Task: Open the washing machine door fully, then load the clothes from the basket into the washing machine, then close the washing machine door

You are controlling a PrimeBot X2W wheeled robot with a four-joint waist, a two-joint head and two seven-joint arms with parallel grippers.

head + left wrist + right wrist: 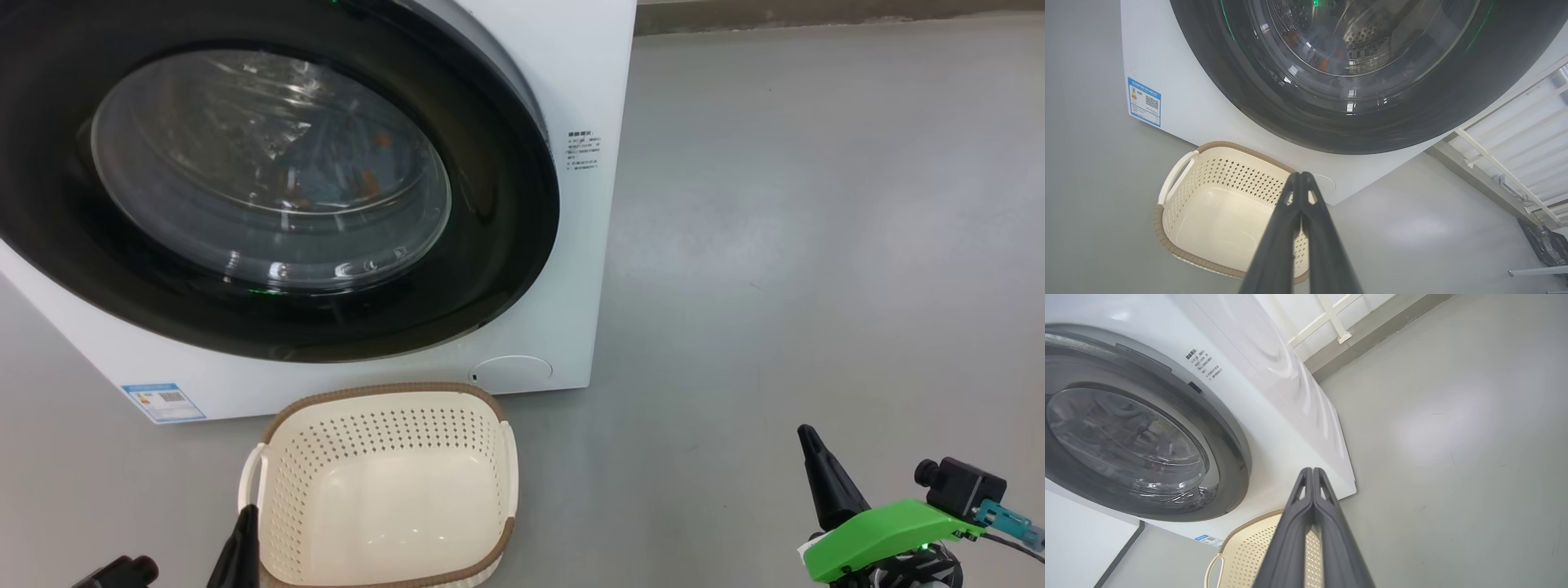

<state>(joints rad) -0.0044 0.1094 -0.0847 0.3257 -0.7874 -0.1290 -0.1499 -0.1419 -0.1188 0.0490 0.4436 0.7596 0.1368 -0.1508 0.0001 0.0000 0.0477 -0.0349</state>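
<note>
Door [269,188] shut, clothes [359,175] dim behind its glass. Basket [375,433] empty on the floor [816,204]. My left tool [249,513] and right tool [808,434] are pressed together, holding nothing. I judge the closing step done; next, only backing away.

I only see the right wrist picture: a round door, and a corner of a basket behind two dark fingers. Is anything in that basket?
Observer: No. The head view shows the whole basket, bare down to its floor.
Operator: So where is the laundry?
Observer: Behind the glass of the washing machine door: the clothes show there as bluish cloth with orange specks.
Operator: And the other hand?
Observer: The left gripper is shut and empty, by the basket's left handle. I cannot tell whether it touches.
</note>
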